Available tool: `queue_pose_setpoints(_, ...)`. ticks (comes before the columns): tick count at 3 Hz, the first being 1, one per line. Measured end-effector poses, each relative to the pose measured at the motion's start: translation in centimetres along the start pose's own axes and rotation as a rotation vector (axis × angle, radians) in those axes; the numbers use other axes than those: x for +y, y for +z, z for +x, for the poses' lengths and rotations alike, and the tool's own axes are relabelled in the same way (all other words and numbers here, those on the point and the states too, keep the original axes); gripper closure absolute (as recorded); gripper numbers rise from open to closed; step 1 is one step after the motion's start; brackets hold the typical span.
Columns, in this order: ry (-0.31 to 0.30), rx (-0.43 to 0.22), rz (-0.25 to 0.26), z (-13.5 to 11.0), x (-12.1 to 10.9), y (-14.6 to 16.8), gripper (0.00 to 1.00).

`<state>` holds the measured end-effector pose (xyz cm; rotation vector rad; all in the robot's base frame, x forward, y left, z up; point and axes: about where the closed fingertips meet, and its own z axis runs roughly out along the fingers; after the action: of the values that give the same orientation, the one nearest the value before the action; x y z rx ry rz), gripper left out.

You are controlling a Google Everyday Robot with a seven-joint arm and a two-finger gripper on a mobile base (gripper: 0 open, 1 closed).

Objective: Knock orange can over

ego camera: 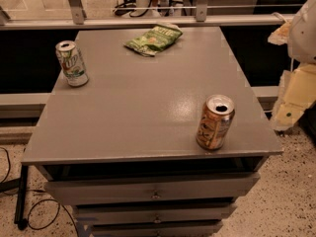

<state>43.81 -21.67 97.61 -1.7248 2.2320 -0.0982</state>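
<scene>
The orange can (pixel 215 122) stands upright near the front right corner of the grey table top (pixel 143 107). It has an orange-brown label with pale markings and a silver top with an open pull-tab hole. My gripper (pixel 291 100) is the pale yellow and white shape at the right edge of the view. It hangs beside the table's right side, to the right of the can and apart from it.
A white and green soda can (pixel 71 63) stands upright at the back left of the table. A green chip bag (pixel 154 38) lies at the back middle. Drawers (pixel 155 194) are below the top. Cables (pixel 29 216) lie on the floor at the left.
</scene>
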Motion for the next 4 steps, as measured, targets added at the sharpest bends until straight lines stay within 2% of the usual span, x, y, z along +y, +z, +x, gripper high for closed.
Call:
queue_pose_setpoints(1, 0.000, 0.000, 0.000, 0.0, 0.0, 0.0, 0.00)
queue_pose_setpoints(2, 0.017, -0.033, 0.005, 0.3, 0.2, 0.3, 0.00)
queue_pose_setpoints(3, 0.086, -0.107, -0.026, 1.9, 1.1, 2.8, 0.00)
queue_pose_setpoints(4, 0.195, -0.266, -0.078, 3.3, 2.5, 6.7, 0.00)
